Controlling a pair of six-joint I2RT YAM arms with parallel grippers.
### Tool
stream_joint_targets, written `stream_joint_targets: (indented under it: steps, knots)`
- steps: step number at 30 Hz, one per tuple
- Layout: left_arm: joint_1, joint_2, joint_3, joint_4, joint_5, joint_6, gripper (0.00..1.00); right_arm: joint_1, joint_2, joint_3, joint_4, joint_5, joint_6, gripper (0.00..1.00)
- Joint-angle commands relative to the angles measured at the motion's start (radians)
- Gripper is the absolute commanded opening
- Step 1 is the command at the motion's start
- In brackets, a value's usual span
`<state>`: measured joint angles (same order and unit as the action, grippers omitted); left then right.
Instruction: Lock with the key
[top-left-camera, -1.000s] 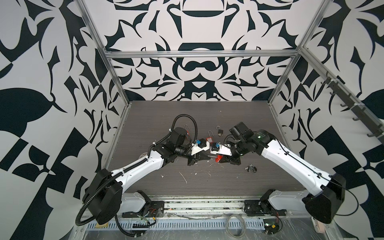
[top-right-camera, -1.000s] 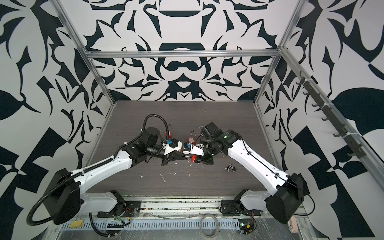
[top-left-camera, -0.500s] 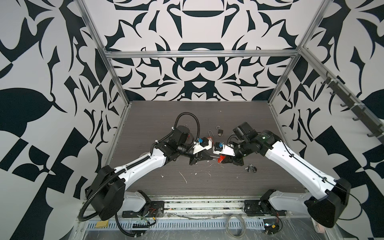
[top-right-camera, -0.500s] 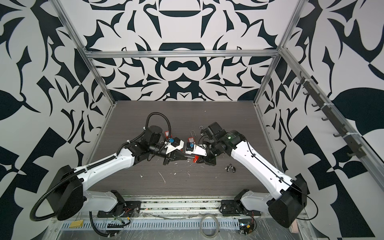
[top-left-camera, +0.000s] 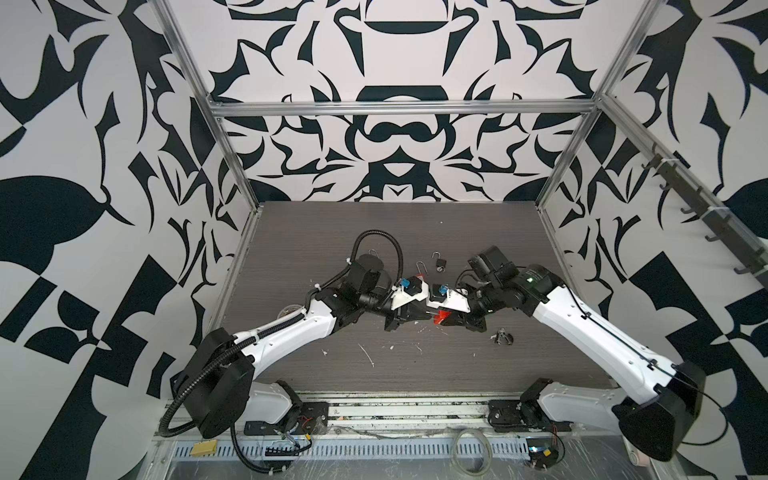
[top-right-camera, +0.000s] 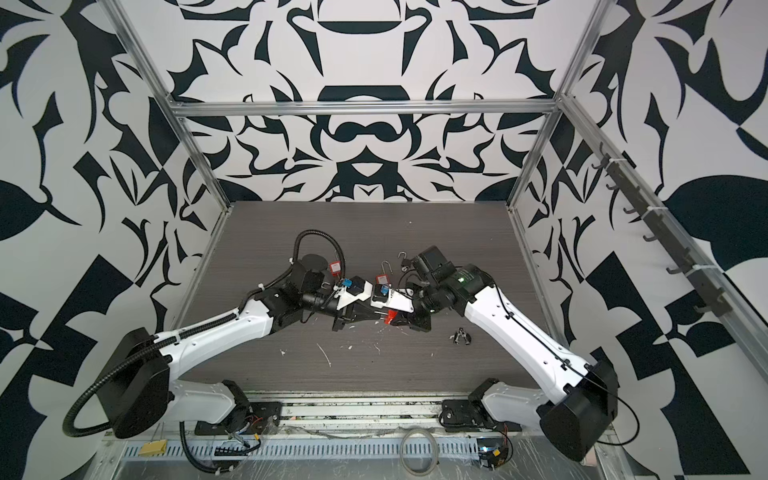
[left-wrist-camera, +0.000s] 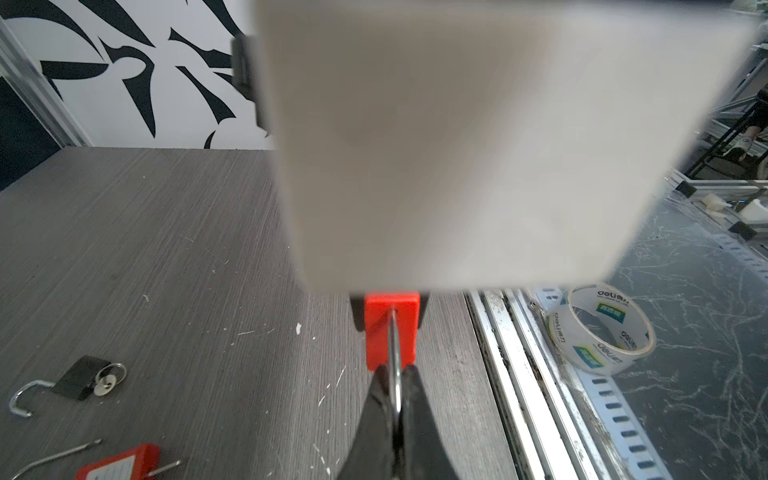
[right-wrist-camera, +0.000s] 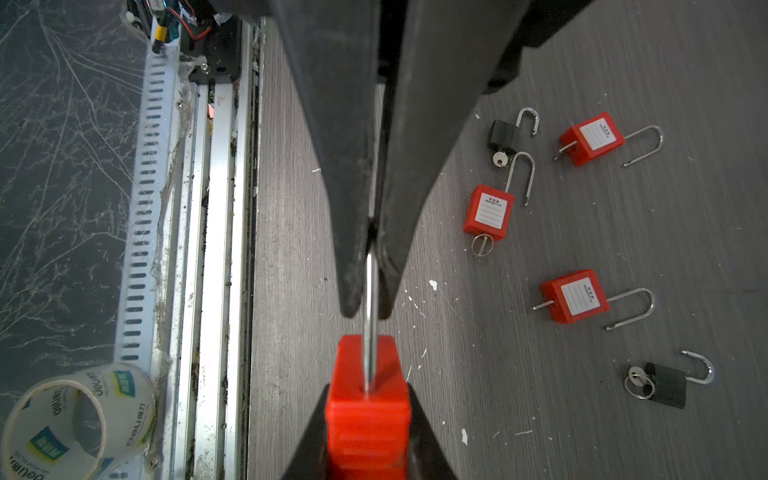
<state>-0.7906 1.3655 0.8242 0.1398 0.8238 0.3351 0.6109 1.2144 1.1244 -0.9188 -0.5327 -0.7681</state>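
Note:
A red padlock (right-wrist-camera: 368, 415) hangs just above the middle of the table, with my right gripper (right-wrist-camera: 368, 388) shut on its ridged body. The thin metal shackle (right-wrist-camera: 370, 291), seen edge-on, sticks out of the end of the lock. My left gripper (left-wrist-camera: 395, 374) is shut on the shackle from the other side, fingertips close to the red body (left-wrist-camera: 390, 328). In both top views the two grippers meet tip to tip at the padlock (top-left-camera: 440, 319) (top-right-camera: 390, 316). The shackle is in view.
Three more red padlocks (right-wrist-camera: 590, 139) (right-wrist-camera: 488, 212) (right-wrist-camera: 575, 297) and two black ones (right-wrist-camera: 505, 135) (right-wrist-camera: 665, 384) lie open on the table behind the grippers. Another small dark padlock (top-left-camera: 503, 337) lies at the right arm. A tape roll (left-wrist-camera: 600, 328) sits beyond the front rail.
Both arms, joined at the padlock, shifted slightly to the right early in the second. Both grips are the same.

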Motion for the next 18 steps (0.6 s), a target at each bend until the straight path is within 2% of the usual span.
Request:
stream_joint_targets:
  steps: [1,5,10,12,16,18]
  knots:
    - [-0.03,0.036,-0.04,0.131,0.044,-0.069,0.0,0.028,0.018,0.075,0.336,-0.24,0.067,0.0]
    - [-0.03,0.044,-0.058,0.149,0.044,-0.083,0.0,0.028,0.026,0.063,0.435,-0.23,0.131,0.0]
    - [0.022,0.024,-0.102,0.265,0.07,-0.171,0.0,0.028,0.02,0.076,0.395,-0.208,0.122,0.04]
    - [0.063,0.013,-0.112,0.306,0.104,-0.213,0.0,0.028,0.002,0.071,0.361,-0.168,0.107,0.13]
    - [0.113,-0.02,-0.11,0.3,0.144,-0.212,0.0,0.027,-0.035,0.087,0.211,-0.062,0.048,0.42]
    - [0.14,-0.033,-0.11,0.297,0.166,-0.212,0.0,0.027,-0.048,0.117,0.109,-0.021,0.02,0.48]
